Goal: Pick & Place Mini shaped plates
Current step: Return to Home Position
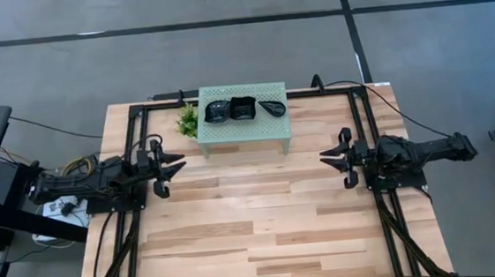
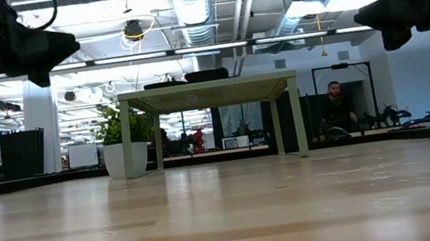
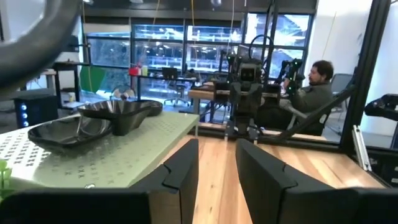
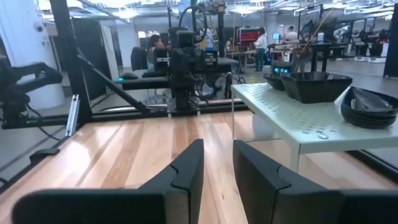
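Observation:
Stacks of black mini shaped plates (image 1: 242,109) rest on top of a mint-green perforated stand (image 1: 244,132) at the table's far middle. The left wrist view shows a leaf-shaped plate (image 3: 78,132) and a deeper one (image 3: 123,113) on the stand (image 3: 124,158). The right wrist view shows a square stack (image 4: 314,85) and a teardrop-shaped stack (image 4: 373,107). My left gripper (image 1: 177,166) hovers at the table's left and my right gripper (image 1: 327,156) at its right. Both point level toward the middle, short of the stand. Each is open with nothing between its fingers (image 3: 186,168) (image 4: 186,171).
A small green plant (image 1: 188,120) stands by the stand's left end. Black frame rails (image 1: 132,139) run along the table's left, right and far sides. Bare wood (image 1: 254,218) lies between the two arms. A person (image 3: 314,87) sits beyond the table.

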